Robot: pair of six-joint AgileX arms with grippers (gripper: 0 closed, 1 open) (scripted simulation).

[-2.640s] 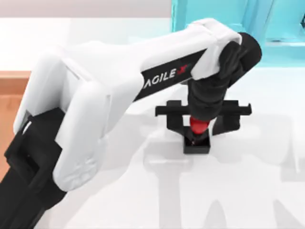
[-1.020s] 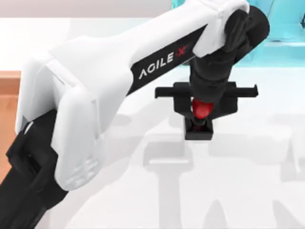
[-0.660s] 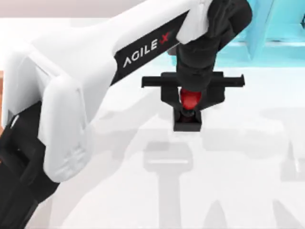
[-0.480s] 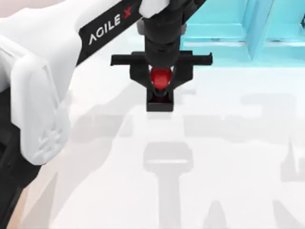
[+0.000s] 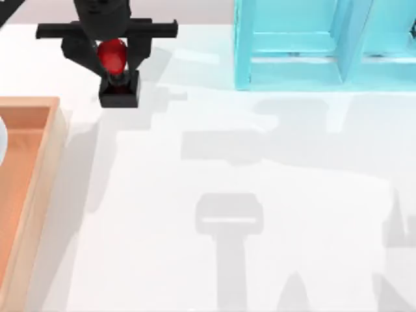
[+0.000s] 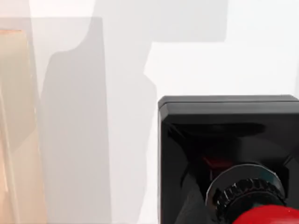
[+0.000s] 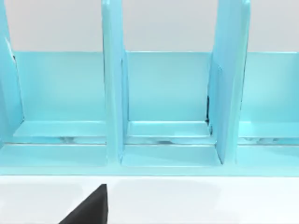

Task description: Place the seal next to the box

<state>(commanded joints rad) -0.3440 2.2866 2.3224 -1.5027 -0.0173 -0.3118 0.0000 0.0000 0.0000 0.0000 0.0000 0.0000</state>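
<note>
I had the seal (image 5: 116,71) gripped in my left jaws (image 5: 112,60), closed around its glossy round red knob, its glossy black square block hanging at the tabletop's (image 5: 260,195) eleven o'clock. The tan-rimmed wooden box (image 5: 45,169) lay near, at nine o'clock. Lowering and releasing remained, I judged.

Three cameras: one overhead, one on each wrist

The top view looks straight down on the white table (image 5: 260,195), the box (image 5: 39,169) at its left edge. The left wrist view hangs close over the seal (image 6: 229,154), sharing seal (image 5: 117,78) and box rim (image 6: 16,126) with it. The right wrist view faces the blue frame (image 7: 163,116), shared overhead (image 5: 312,45)
</note>
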